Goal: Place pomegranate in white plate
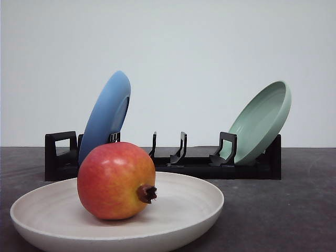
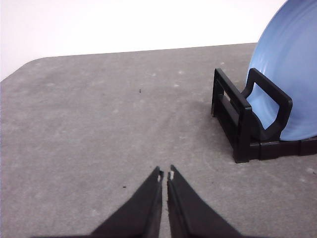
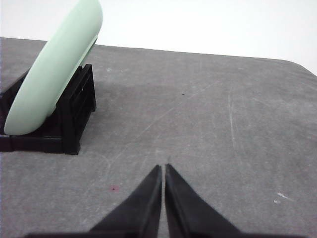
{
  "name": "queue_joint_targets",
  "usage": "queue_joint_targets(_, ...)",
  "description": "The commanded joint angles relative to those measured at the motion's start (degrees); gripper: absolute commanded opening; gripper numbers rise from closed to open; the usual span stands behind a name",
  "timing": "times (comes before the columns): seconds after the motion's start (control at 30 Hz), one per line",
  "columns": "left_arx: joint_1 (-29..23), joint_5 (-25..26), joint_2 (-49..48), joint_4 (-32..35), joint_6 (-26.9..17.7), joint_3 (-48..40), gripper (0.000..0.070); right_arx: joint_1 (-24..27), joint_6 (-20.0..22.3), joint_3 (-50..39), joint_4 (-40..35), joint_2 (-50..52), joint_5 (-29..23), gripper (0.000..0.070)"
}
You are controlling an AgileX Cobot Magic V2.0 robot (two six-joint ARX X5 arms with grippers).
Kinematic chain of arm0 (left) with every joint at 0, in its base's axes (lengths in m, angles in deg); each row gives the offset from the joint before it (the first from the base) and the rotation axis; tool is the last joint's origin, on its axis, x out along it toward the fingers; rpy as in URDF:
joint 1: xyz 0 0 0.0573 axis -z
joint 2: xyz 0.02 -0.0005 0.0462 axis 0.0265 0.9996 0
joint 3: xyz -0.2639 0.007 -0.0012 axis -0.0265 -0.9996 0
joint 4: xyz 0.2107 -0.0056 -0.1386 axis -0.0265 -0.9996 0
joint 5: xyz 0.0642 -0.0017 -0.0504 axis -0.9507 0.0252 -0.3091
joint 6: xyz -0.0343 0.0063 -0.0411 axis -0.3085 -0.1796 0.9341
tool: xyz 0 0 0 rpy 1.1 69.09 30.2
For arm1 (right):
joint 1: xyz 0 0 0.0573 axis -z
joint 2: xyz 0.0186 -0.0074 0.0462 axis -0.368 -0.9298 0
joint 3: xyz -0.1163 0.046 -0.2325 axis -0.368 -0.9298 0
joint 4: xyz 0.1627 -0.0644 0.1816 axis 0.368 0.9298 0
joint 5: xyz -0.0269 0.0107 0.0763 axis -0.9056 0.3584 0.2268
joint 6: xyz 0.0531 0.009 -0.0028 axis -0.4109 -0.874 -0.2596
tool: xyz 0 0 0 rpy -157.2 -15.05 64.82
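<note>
Both grippers, left (image 2: pixel 165 174) and right (image 3: pixel 163 167), are pinched together, holding nothing; the pomegranate (image 1: pixel 116 181) sits lower left inside the plate (image 1: pixel 199 202), so placement looks finished.

Soft, even, bright light falls from above, laying a faint shadow under the red-and-yellow round pomegranate (image 1: pixel 116 180) in the matte cream plate (image 1: pixel 194 210), whose near rim blurs slightly, while the grey table (image 2: pixel 99 124) shows no glare.
</note>
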Motion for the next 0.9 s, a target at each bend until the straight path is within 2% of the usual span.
queue_joint_targets(0.0, 0.0, -0.1, -0.1, -0.1, 0.1, -0.6, 0.0000, 0.1, 0.4, -0.4, -0.6, 0.0, -0.1, 0.0004)
queue_joint_targets(0.87, 0.0, -0.1, -0.1, -0.1, 0.1, -0.6, 0.0000, 0.1, 0.4, -0.4, -0.6, 0.0, -0.1, 0.0004)
